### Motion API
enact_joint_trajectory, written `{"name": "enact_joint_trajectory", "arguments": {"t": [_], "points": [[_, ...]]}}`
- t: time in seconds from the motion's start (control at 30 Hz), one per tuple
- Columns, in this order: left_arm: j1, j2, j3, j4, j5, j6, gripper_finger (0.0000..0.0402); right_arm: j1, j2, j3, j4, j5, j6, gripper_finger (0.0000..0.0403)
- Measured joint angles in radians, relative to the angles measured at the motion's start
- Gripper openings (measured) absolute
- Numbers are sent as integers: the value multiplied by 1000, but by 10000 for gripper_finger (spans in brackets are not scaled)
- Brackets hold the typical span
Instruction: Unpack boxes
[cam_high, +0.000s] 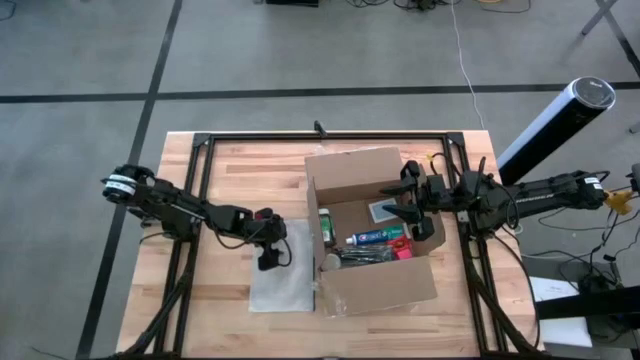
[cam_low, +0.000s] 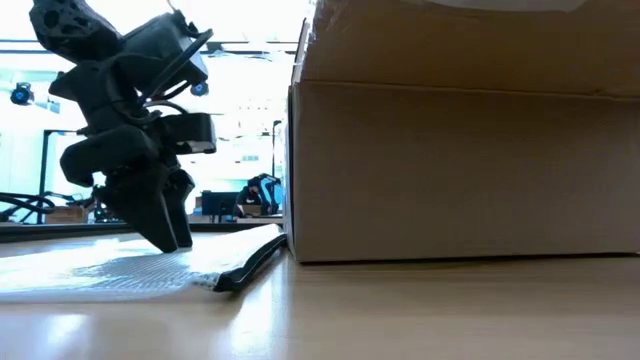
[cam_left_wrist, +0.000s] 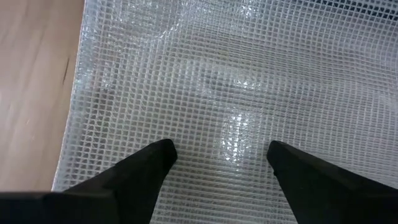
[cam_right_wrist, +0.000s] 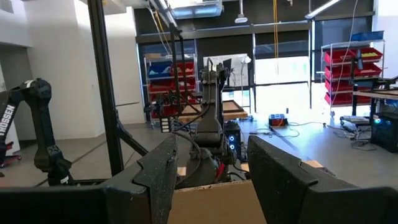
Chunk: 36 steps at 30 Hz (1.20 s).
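while the left claw (cam_high: 270, 258) hangs low over the flat mesh pouch (cam_high: 283, 270) with its fingers (cam_left_wrist: 146, 165) parted and nothing between them, the cardboard box (cam_high: 375, 235) stands just beside that pouch, toward the right edge of the surface (cam_high: 220, 170). the box sits near the middle of the surface, a little toward the right edge, flaps open, with small packaged items (cam_high: 375, 240) visible inside. its long axis runs roughly from the far edge to the near edge, turned slightly off square.

the deciding relation is which arm stands nearer to the box contents. the right claw (cam_high: 415, 205) is positioned at the box's right wall, over the open interior, and the contents lie directly below and just toward the left edge from it. its fingers (cam_right_wrist: 158, 171) stand moderately apart; no item is seen between them. the left claw is outside the box, separated from the contents by the box's left wall, and the low view shows it down at the pouch, close to the box's outer corner.

judgement: the right arm is better placed for the next extraction; it needs only to descend into the opening. the left arm would first have to rise clear of the left wall. the pouch edge touching the box base may drag if the box shifts.
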<state>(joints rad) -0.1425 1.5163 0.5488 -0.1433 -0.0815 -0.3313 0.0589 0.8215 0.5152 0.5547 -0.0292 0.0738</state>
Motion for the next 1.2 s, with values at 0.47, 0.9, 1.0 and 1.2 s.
{"name": "enact_joint_trajectory", "arguments": {"t": [0.47, 0.9, 1.0, 1.2], "points": [[43, -34, 36, -65, -19, 83, 280, 56, 192, 197, -334, -51, -91, 171], [50, -47, 34, -135, -40, 51, 276, 260, 439, 520, -647, -80, -150, 157], [50, -49, 23, -137, -28, 22, 276, 297, 533, 584, -700, -52, -154, 152], [37, -58, 15, -145, 44, -20, 276, 320, 733, 703, -724, -50, -153, 146]]}}
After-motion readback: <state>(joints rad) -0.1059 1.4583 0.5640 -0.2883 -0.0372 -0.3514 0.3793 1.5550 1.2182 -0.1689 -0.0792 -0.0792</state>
